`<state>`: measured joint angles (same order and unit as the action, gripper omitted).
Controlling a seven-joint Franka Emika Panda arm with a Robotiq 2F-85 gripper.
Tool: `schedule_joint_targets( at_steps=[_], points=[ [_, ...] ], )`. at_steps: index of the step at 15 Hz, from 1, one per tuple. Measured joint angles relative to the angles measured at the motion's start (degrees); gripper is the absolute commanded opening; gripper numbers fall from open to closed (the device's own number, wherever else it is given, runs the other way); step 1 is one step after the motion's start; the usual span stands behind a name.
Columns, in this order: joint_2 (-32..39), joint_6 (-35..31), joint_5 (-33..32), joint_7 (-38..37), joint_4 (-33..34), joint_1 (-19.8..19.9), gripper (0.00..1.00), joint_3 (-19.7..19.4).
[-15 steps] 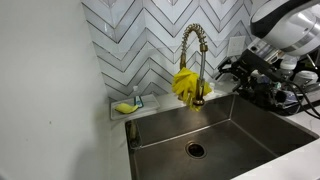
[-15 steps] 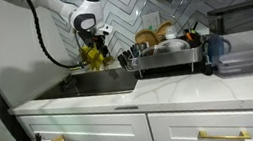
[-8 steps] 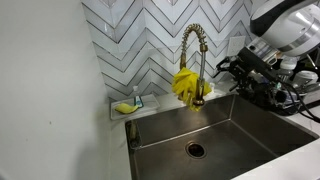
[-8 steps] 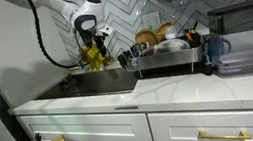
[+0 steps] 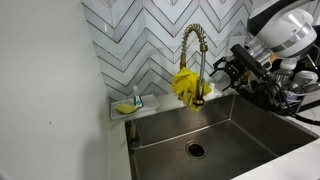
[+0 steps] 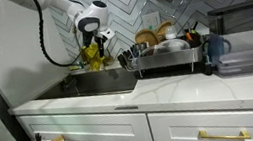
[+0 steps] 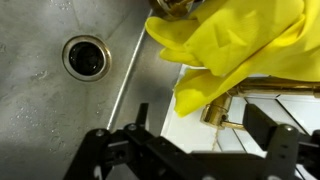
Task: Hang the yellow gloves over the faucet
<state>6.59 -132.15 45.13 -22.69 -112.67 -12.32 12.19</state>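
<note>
The yellow gloves (image 5: 186, 85) hang draped over the faucet (image 5: 193, 38), a brass gooseneck tap with a coiled spring neck, at about its lower half. My gripper (image 5: 222, 68) is open and empty, just to the right of the faucet and apart from the gloves. In the wrist view the gloves (image 7: 235, 45) fill the upper right, the faucet's brass base (image 7: 218, 108) and small lever show below them, and my gripper (image 7: 203, 115) has its dark fingers spread wide with nothing between them. In an exterior view the gloves (image 6: 94, 55) hang below my wrist.
A steel sink (image 5: 240, 125) with a drain (image 5: 195, 150) lies below. A small yellow sponge on a shallow white tray sits on the back ledge. A dish rack (image 6: 165, 60) full of dishes stands beside the sink. The chevron tile wall is close behind.
My arm has shifted slightly, the wrist moving level near the faucet. The gloves hang unmoved on the faucet and the jaws stay open.
</note>
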Motion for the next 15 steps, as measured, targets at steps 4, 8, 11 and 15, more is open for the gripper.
schedule_joint_targets(
  at_steps=[4, 8, 11, 15],
  points=[
    [2.5, 1.1, 3.9, -3.0, 2.0, 0.0, 0.49, 0.2],
    [4.6, 2.0, 8.2, -3.5, 4.2, -0.1, 0.16, 0.2],
    [5.7, 2.9, 9.8, -4.2, 4.9, -0.1, 0.06, 0.2],
    [6.4, 4.5, 9.9, -6.4, 5.0, -0.1, 0.0, 0.2]
  ],
)
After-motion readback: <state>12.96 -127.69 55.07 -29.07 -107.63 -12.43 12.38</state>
